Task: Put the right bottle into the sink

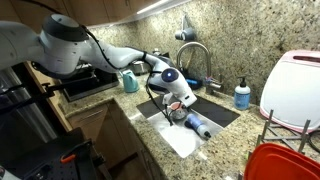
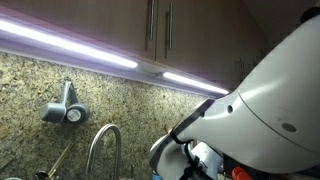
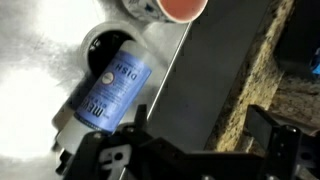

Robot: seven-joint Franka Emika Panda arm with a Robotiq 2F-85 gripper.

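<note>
The tall white plastic bottle with a black cap and a bluish label (image 3: pixel 115 88) lies on its side on the floor of the rectangular grey steel sink (image 3: pixel 40 85). In the wrist view its cap end points toward 7 o'clock. The gripper (image 3: pixel 195 140) hangs just above it, jaws apart and nothing between them, so the bottle is not held.

With the bottle already down in the basin, the step in hand looks like the approach to grasp it. It would go best as a straight descent. The jaws should stay wide so neither finger catches the label end, and any sideways swing should be done while the gripper is above the rim. The curved chrome faucet (image 1: pixel 197 52) stands at about 1 o'clock from the gripper (image 1: pixel 177 106), so an approach from 9 o'clock seems the safer way in. The round bottle could roll if nudged.

The wrist view shows the label and the gap at the jaws. An exterior view places the bottle (image 1: pixel 198 127) at 5 o'clock of the gripper, and shows the small blue bottle with a black pump top (image 1: pixel 242 95) upright on the speckled granite countertop (image 1: pixel 215 150), well apart from the arm. In the remaining exterior view the white arm housing (image 2: pixel 270 100) hides the basin, and only the faucet (image 2: pixel 100 145) shows.
</note>
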